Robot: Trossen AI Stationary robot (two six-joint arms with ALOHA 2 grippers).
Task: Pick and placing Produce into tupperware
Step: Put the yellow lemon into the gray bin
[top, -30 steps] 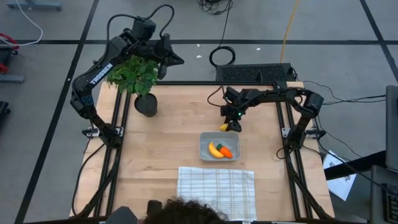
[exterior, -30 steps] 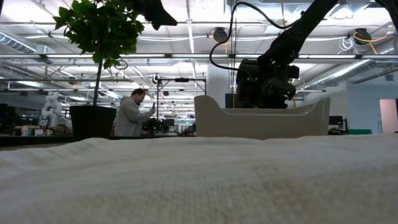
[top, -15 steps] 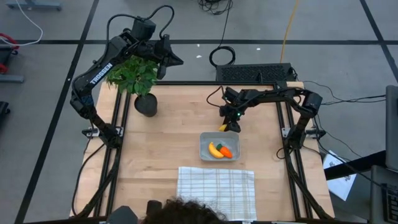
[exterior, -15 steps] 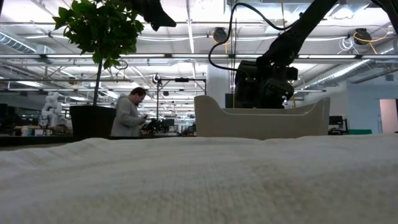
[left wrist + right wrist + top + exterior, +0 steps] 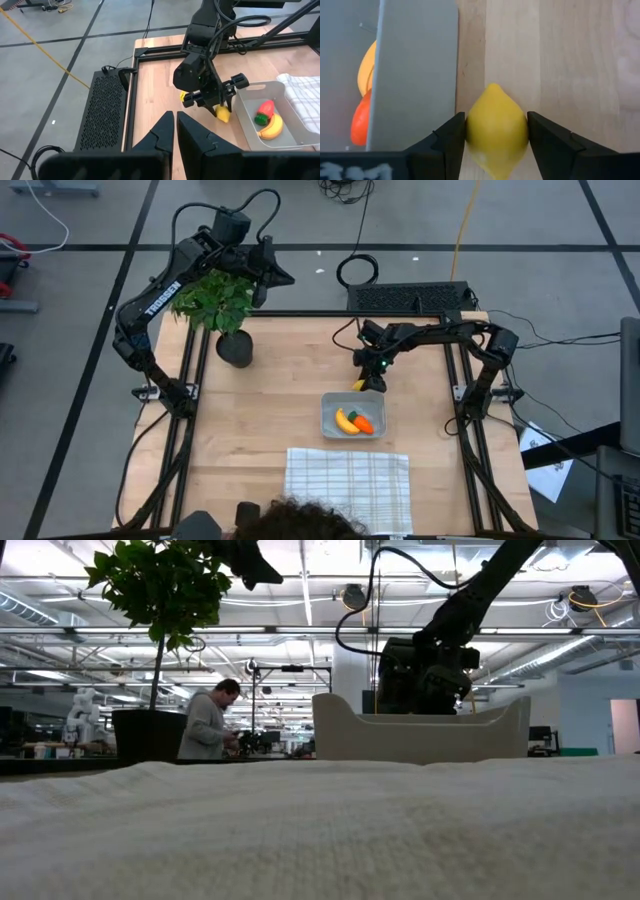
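The banana (image 5: pixel 345 421) and the carrot (image 5: pixel 362 423) lie already in the tupperware (image 5: pixel 330 406), so two of three pieces are done. The lemon (image 5: pixel 496 128) is left: the right gripper (image 5: pixel 496 137) pinches it on the worktop (image 5: pixel 270 400), just beside the tupperware wall. The left gripper (image 5: pixel 175 131), pressed together, waits high above the plant (image 5: pixel 215 298).

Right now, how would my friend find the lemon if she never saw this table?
Find the wooden table and the grey tupperware on it. Beside its rim, the right gripper pinches the lemon. It's the only produce outside: the banana and carrot lie inside.
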